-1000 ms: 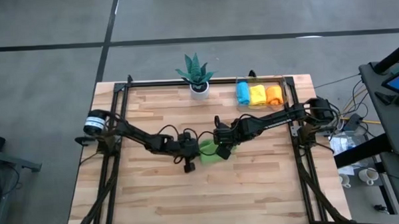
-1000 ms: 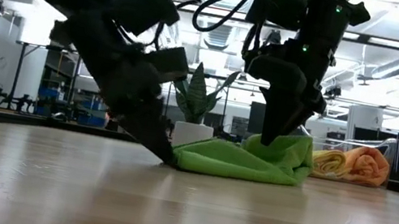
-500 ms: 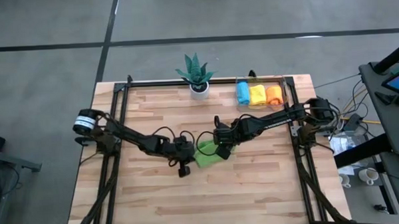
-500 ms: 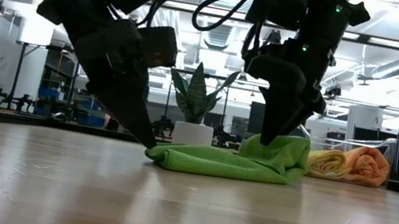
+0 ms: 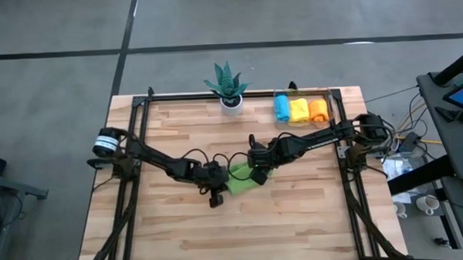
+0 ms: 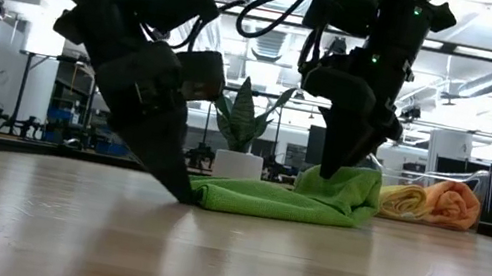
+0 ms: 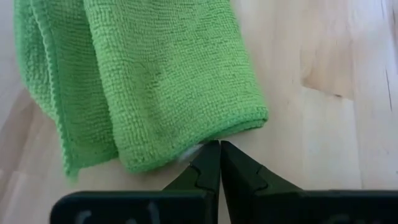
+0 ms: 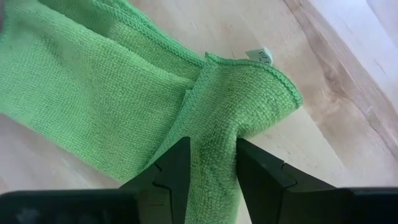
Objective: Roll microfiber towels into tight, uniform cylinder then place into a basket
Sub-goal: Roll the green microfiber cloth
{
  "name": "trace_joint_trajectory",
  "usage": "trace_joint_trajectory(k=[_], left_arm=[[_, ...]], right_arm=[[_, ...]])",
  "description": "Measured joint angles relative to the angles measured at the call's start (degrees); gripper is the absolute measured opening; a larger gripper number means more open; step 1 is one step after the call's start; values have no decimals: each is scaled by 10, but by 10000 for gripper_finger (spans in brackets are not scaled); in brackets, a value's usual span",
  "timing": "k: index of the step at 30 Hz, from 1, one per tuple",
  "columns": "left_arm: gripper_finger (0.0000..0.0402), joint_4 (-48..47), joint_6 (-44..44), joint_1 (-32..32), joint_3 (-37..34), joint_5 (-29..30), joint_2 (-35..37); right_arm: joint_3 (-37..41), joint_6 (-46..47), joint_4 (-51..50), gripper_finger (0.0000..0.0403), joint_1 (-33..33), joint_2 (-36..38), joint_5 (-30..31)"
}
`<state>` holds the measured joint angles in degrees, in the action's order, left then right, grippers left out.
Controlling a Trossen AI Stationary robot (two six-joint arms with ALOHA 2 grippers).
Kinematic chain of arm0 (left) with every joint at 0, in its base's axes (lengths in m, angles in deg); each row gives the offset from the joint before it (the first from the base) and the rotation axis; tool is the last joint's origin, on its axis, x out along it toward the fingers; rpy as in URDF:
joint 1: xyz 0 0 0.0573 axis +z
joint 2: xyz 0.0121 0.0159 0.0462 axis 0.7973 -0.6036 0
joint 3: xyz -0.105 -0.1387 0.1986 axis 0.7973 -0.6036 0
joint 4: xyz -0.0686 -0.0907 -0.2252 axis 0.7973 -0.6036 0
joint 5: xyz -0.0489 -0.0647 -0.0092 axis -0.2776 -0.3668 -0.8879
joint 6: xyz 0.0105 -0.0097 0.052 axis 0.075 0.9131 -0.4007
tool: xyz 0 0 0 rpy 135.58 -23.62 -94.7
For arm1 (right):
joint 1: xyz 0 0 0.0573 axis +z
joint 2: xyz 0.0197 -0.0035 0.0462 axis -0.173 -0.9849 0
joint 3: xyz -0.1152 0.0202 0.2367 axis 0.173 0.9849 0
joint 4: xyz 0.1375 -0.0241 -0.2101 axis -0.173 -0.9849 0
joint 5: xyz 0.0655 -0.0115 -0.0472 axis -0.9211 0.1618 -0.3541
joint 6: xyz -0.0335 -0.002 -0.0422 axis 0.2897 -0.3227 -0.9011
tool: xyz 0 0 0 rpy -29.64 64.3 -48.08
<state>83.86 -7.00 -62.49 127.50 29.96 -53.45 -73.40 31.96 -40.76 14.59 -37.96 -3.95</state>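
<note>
Mid-frame, right gripper (image 8: 210, 163) pinches the green towel (image 5: 242, 178); left gripper (image 7: 219, 155) is clenched empty at its edge. Better keep that fold tensioned for a tight roll.

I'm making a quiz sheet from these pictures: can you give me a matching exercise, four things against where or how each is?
Things:
1. green towel
2. left hand
3. right hand
4. basket

States:
A. pinching a fold of green cloth
B. shut, tip at the towel's edge
C. holds blue, yellow and orange rolls
D. folded, lying mid-table

Pairs: 1-D, 2-B, 3-A, 4-C
</note>
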Motion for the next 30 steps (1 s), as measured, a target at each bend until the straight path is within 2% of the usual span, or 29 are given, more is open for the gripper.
trace_joint_trajectory(k=[5, 11, 18, 27, 30], left_arm=[[0, -19, -25, 33, 0, -14, -1], [0, -30, -54, 54, -2, -1, -1], [0, -47, -25, 57, -8, 9, -2], [0, -66, -10, 23, -8, -23, 29], [0, -93, -11, 22, -12, -69, 58]], right_arm=[[0, 16, 1, 113, 0, 0, 0], [1, 25, 21, 113, 3, 0, 0], [1, 25, 36, 109, 9, 0, 0], [2, 25, 48, 111, 12, 0, 0], [2, 25, 48, 111, 12, 0, 0]])
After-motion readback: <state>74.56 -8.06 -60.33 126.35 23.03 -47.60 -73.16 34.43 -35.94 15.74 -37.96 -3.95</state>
